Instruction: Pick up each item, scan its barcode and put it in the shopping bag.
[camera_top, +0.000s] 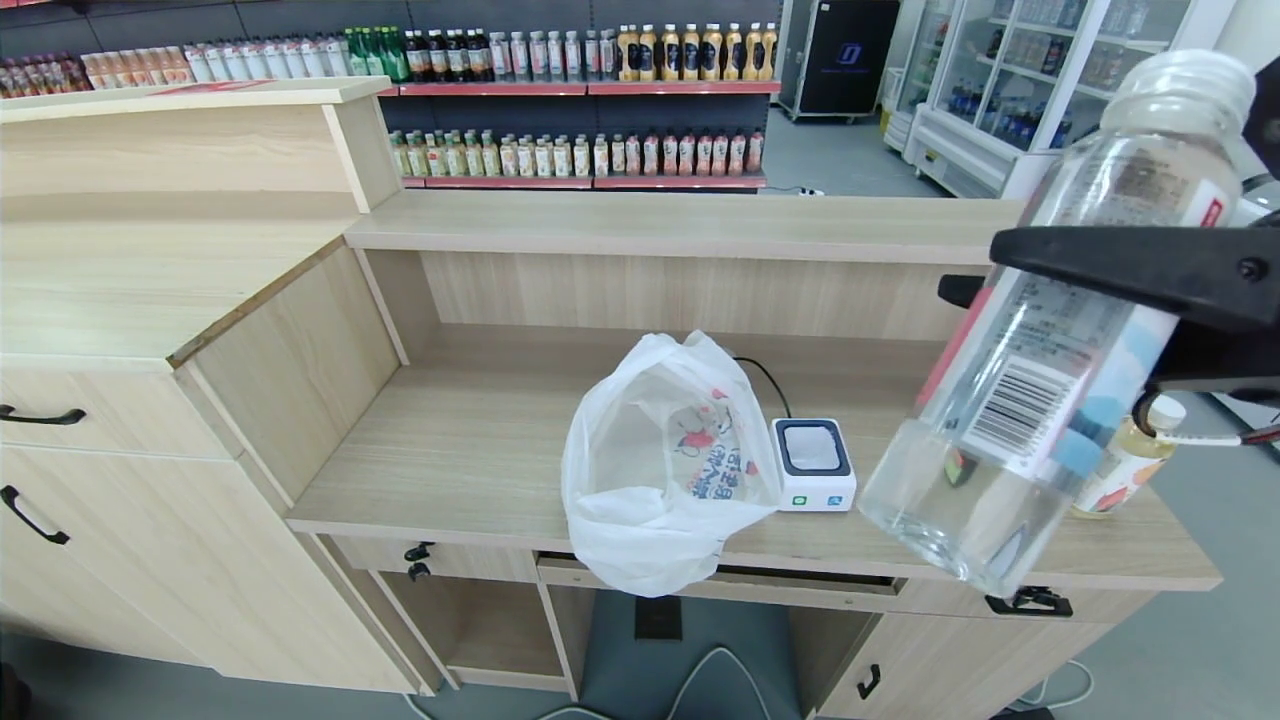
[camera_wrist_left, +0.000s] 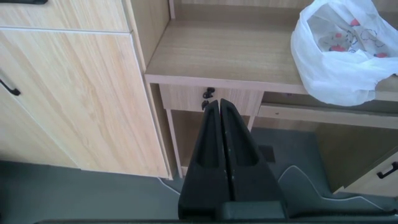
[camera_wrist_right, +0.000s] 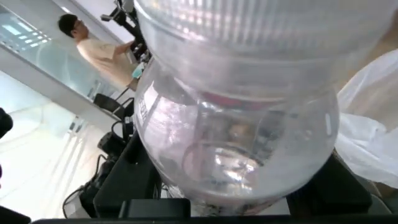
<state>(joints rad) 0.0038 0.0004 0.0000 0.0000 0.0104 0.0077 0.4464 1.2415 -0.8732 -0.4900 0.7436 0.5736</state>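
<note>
- Surface (camera_top: 480, 440): pale wood counter with a raised back ledge and a taller cabinet block on my left. Behind it, shelves (camera_top: 580, 90) stocked with rows of drinks.
- Shopping bag (camera_top: 650, 470): white thin plastic with red print. It stands open-mouthed near the middle of the surface and its lower part sags over the front edge. The left wrist view also shows it (camera_wrist_left: 342, 56).
- Clear bottle (camera_top: 1040, 350): held up in the air on my right side, off the surface. It is tilted, with the cap up and away to the right and the base down toward the left. The label's barcode faces the head camera. Up close, its rounded shoulder and ribbed cap are visible (camera_wrist_right: 236, 124).
- Right end effector (camera_top: 1000, 272): black fingers clamped across the clear bottle's upper body, one finger in front and one behind.
- Left end effector (camera_wrist_left: 219, 109): fingers pressed together and holding nothing. It is held nearly level, higher than the surface and back from its front edge, over the floor.
- Scanner (camera_top: 812, 462): small white box with a dark-framed window on top. It sits on the surface just beside the bag on its right. A black cable (camera_top: 765, 378) runs behind it.
- Small bottle (camera_top: 1130, 465): white cap, yellowish contents. It stands upright at the right end of the surface, partly hidden behind the clear bottle.
</note>
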